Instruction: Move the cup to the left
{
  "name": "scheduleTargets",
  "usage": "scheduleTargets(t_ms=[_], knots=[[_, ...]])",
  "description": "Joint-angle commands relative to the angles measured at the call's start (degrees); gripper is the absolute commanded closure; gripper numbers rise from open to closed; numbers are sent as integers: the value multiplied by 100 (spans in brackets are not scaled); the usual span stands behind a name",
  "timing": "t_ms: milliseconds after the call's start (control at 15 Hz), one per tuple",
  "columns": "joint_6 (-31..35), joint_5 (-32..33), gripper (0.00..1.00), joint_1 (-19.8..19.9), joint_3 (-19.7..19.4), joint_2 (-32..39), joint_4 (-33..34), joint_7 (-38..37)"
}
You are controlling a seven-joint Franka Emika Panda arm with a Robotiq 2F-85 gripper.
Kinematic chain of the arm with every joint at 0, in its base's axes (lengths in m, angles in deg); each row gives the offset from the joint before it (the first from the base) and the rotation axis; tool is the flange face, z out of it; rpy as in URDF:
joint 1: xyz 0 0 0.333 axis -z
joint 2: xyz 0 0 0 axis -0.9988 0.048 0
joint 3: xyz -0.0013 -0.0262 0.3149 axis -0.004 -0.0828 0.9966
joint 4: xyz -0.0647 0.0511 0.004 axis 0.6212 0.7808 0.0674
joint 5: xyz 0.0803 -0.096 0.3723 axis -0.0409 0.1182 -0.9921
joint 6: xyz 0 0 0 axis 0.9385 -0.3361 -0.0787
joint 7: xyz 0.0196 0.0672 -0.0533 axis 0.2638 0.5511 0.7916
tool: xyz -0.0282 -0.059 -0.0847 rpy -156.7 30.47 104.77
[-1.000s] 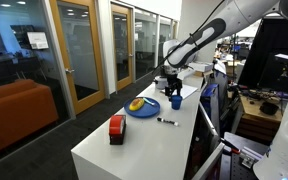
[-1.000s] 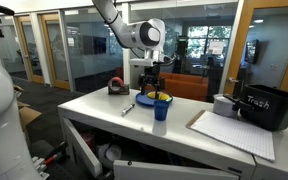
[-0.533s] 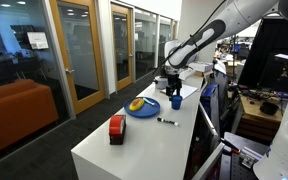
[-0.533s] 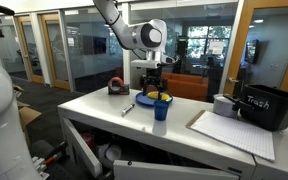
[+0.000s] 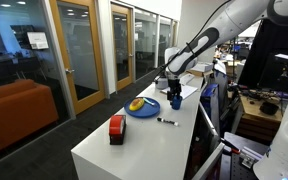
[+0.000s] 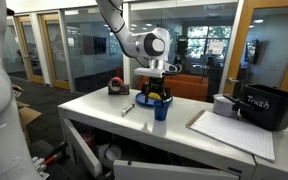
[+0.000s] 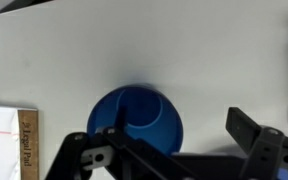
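The cup (image 6: 160, 109) is standing on the table (image 6: 92, 106), near its front edge in an exterior view. The plate (image 6: 143, 100) is lying just behind the cup (contact cannot be told). The marker (image 6: 127, 109) is lying left of the cup, and the boxy object (image 6: 115, 87) is sitting farther back. The paper pad (image 6: 229, 131) is lying to the right, with the bin (image 6: 262, 108) behind it. The gripper (image 6: 158, 97) is hanging directly over the cup.

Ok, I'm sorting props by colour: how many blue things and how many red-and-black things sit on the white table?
Blue: 2 (small dark-blue cylindrical cup, flat round blue plate)
Red-and-black: 1 (boxy object)
Total: 3
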Motion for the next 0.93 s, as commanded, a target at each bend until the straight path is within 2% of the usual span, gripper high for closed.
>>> scheduleTargets(t_ms=[0, 67, 133, 200, 267, 533, 867], knots=[[147, -64, 0, 82, 78, 120, 1, 249], [170, -55, 0, 78, 86, 131, -15, 272], [197, -48, 25, 73, 92, 138, -27, 282], [205, -34, 26, 68, 99, 131, -42, 302], [218, -21, 32, 60, 107, 102, -69, 315], [222, 41, 61, 32, 130, 56, -123, 313], [207, 110, 93, -13, 156, -12, -166, 271]])
